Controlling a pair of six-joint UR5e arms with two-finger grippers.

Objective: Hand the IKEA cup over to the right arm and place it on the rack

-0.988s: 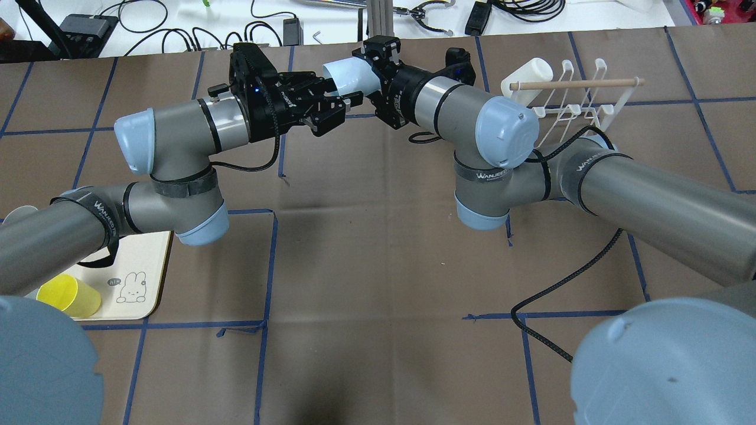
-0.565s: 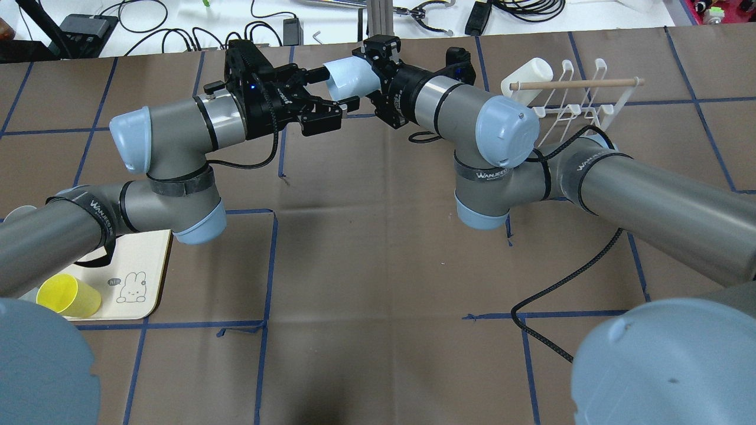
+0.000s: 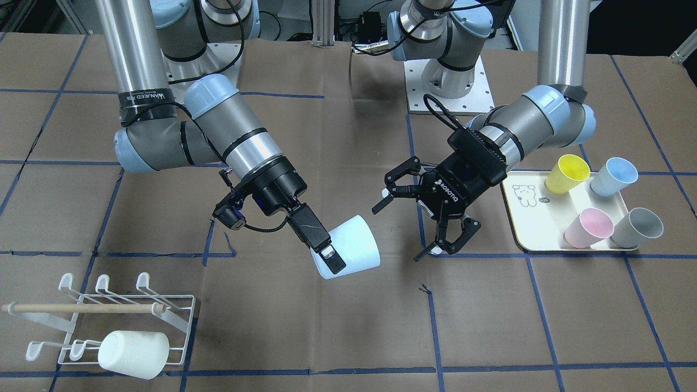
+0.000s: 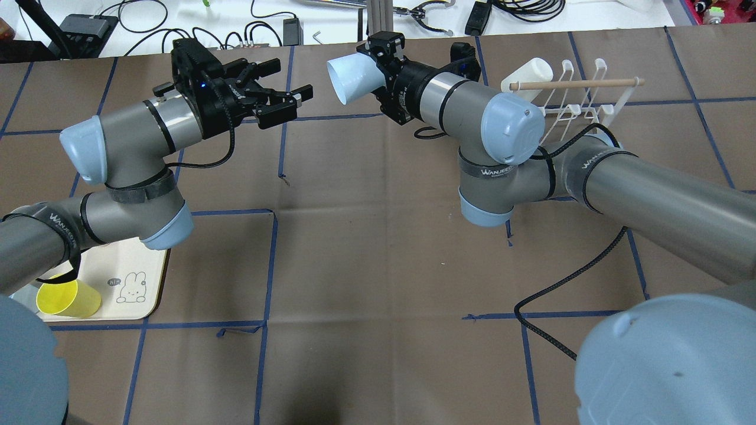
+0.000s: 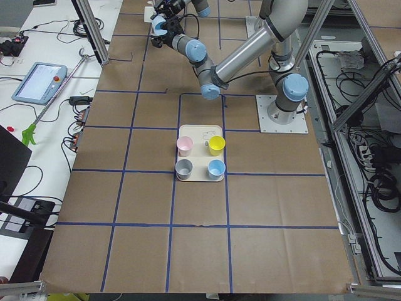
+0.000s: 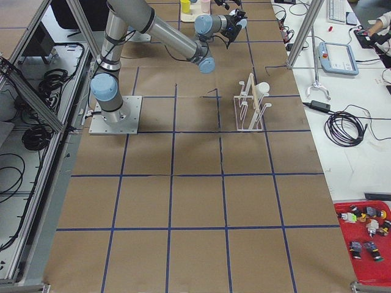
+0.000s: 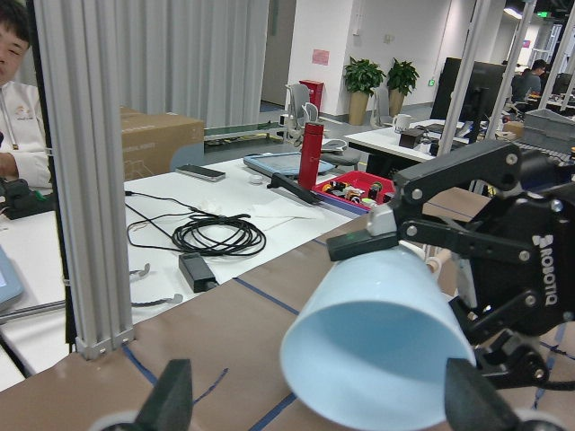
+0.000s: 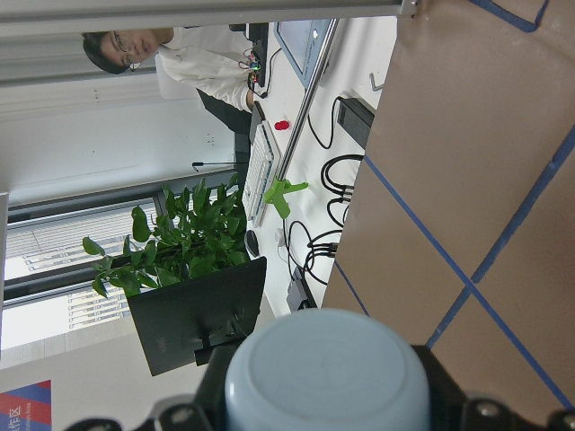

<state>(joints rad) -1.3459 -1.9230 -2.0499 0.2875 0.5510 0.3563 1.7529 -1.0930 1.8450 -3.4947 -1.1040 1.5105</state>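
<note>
The pale blue IKEA cup (image 4: pixel 348 77) hangs above the table, tilted, mouth toward the left arm. My right gripper (image 4: pixel 378 74) is shut on its base end. In the front view a right finger (image 3: pixel 321 242) lies along the cup (image 3: pixel 356 245). My left gripper (image 4: pixel 292 79) is open and empty, well apart from the cup; it also shows in the front view (image 3: pixel 400 231). The left wrist view shows the cup's open mouth (image 7: pixel 377 350); the right wrist view shows its base (image 8: pixel 328 377). The white wire rack (image 4: pixel 576 103) with a wooden rod stands at the far left in the front view (image 3: pixel 125 307).
A white cup (image 4: pixel 528 74) hangs on the rack (image 3: pixel 133 354). A cream tray (image 3: pixel 523 218) near the left arm holds yellow (image 3: pixel 566 173), blue (image 3: pixel 612 175), pink (image 3: pixel 587 226) and grey (image 3: pixel 636 227) cups. A black cable (image 4: pixel 561 283) trails over the table.
My left gripper has drawn back to the left, away from the cup's mouth, and has opened wide. The cup stays in my right gripper, almost where it was.
</note>
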